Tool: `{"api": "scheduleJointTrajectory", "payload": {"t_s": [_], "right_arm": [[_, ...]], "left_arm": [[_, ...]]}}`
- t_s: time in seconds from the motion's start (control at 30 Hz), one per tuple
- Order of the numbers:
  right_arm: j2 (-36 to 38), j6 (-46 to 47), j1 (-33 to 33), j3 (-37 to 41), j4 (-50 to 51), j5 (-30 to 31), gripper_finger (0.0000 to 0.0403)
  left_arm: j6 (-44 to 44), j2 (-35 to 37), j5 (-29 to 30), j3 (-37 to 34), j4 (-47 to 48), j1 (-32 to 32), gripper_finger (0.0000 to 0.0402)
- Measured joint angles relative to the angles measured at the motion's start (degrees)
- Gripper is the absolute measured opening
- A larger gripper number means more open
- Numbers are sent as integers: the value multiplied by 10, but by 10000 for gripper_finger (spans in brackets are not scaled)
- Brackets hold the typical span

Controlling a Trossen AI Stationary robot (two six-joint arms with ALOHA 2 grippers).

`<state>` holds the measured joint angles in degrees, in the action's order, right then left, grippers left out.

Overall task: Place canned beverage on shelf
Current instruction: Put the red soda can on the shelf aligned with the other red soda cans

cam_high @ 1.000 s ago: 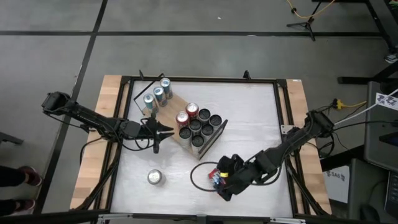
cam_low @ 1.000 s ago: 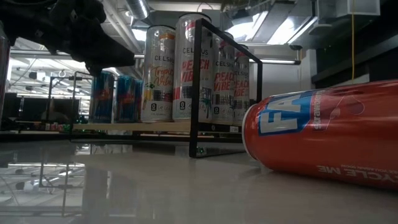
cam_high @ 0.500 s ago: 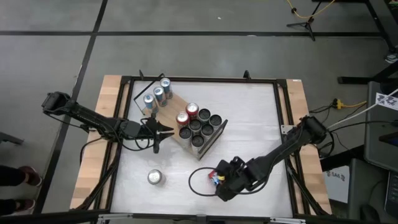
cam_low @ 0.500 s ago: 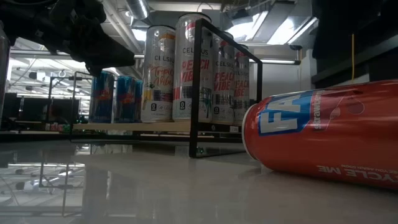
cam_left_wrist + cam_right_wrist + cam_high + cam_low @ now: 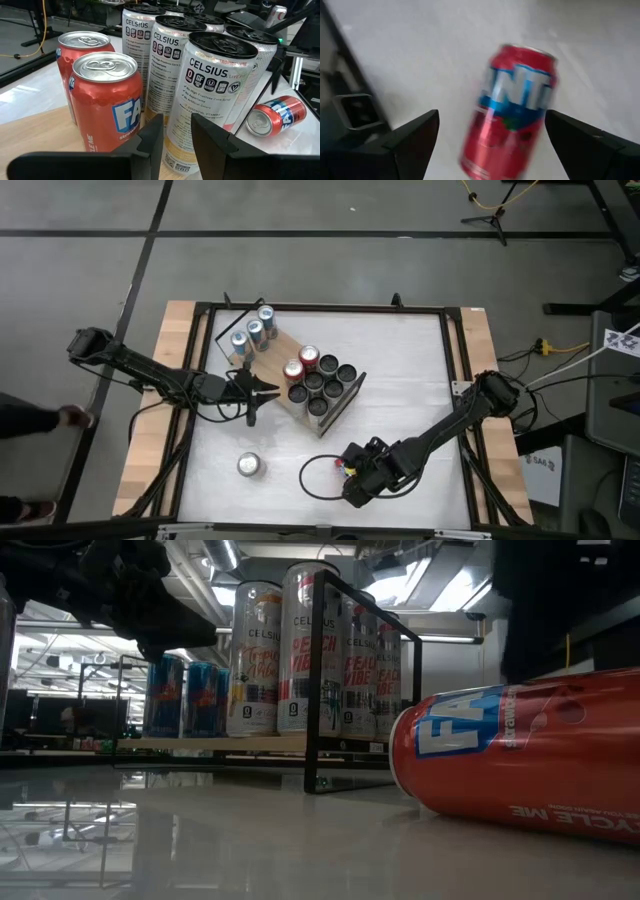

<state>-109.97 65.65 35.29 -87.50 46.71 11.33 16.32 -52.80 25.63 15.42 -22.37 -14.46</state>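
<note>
A red canned beverage [image 5: 512, 107] lies on its side on the white table [image 5: 400, 380], near the front edge and right of centre. It lies in front of my right claw [image 5: 490, 137], between the lines of its two dark fingers [image 5: 412, 135], which stand wide apart. I cannot see them touching the can. In the low view the same can [image 5: 520, 755] fills the right side, its blue and white lettering facing sideways, its round body resting on the tabletop.

The shelf [image 5: 272, 352], a light-wood board on a thin black wire frame, sits toward the back left of the table, well apart from the lying can. On it stand a cluster of tall Celsius cans [image 5: 212, 95], two red cans [image 5: 102, 105] beside them, and three blue and silver cans [image 5: 252, 332] in a row at the far end.

My left claw [image 5: 175, 145] hangs at the near edge of the shelf, pointing at the standing cans. Its fingers are close together with a narrow gap, holding nothing.

One silver-topped can [image 5: 249, 466] stands upright alone on the table, near the front left.
</note>
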Motion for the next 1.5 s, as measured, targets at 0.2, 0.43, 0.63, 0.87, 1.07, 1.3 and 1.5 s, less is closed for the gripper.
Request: {"api": "scheduleJointTrajectory", "payload": {"t_s": [0.2,0.43,0.63,0.87,1.07,1.3,1.5], "right_arm": [[0,-3,0,6,-46,0,358],[-17,2,0,7,-44,1,358],[-33,3,0,6,-46,11,358],[-47,9,-1,8,-29,21,358],[-66,16,0,7,-34,11,358],[-104,16,0,7,-31,-30,358],[-108,16,0,7,-31,-33,329]], "left_arm": [[0,0,0,0,0,0,93],[0,0,0,0,0,0,93],[0,0,0,0,2,0,93],[0,0,0,0,0,0,93],[0,0,0,0,0,0,93],[0,0,0,0,-1,0,93],[0,0,0,0,-4,0,93]]}}
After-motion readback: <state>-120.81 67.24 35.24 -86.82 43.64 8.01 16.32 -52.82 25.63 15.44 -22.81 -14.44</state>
